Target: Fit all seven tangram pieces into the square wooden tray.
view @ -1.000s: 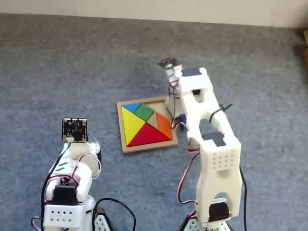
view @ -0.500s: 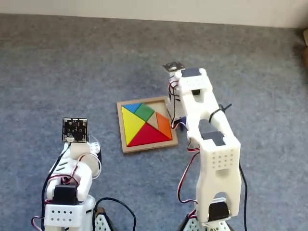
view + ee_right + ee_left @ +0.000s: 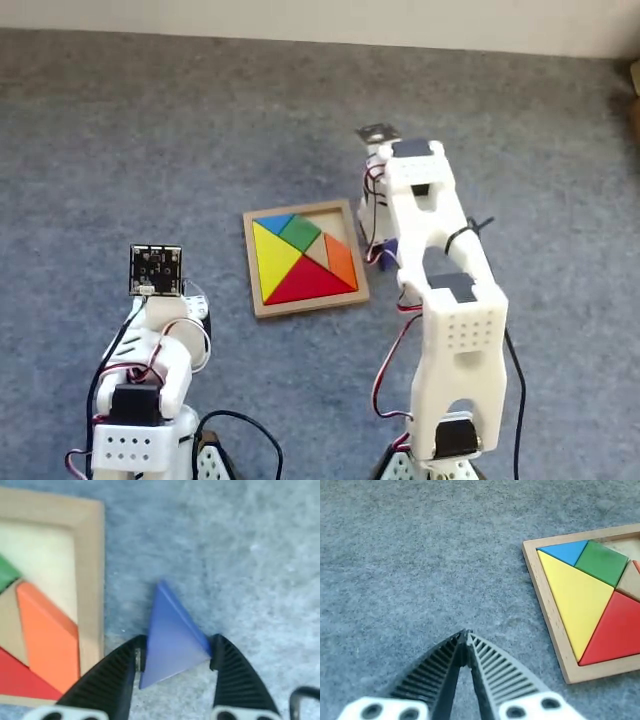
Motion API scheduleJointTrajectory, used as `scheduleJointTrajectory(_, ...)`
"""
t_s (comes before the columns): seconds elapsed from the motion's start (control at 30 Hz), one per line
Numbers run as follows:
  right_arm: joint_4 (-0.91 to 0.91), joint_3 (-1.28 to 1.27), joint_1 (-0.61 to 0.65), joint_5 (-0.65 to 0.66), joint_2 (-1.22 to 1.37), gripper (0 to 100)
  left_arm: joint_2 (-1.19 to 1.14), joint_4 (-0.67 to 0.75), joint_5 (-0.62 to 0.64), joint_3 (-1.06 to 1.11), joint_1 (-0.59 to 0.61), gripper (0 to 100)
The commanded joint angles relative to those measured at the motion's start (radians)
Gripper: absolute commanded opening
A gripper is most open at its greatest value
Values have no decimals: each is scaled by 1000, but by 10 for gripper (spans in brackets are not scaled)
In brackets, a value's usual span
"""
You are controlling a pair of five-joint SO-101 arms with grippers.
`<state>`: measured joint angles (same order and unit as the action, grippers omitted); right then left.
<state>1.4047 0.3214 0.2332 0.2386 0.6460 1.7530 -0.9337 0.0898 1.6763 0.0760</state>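
Right pincer [image 3: 176,645]: gripping the blue triangle [image 3: 167,625] by its edges.
Left pincer [image 3: 466,650]: closed, empty.
Advice: lift level, turn, lower into the tray [image 3: 310,301], bare corner at 1 o'clock.

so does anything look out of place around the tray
One piece is out: the blue triangle sits outside the tray, just beside its rim, held in the right hand. A bare gap in the tray corner is unfilled.

Open carpet [image 3: 150,130] surrounds the tray [image 3: 305,305]; the right arm [image 3: 455,330] crowds one side
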Motion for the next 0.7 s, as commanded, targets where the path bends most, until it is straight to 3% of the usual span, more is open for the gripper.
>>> scheduleJointTrajectory(0.0, 45, 30, -21, 0, -36, 139, 27, -6, -11, 22, -8, 7)
scheduleJointTrajectory(0.27, 87, 142, -8, 11, -124, 139, 28, -6, -11, 22, -8, 7)
scheduleJointTrajectory(0.67, 82, 142, 131, 377, -216, 139, 28, -6, -11, 22, -8, 9)
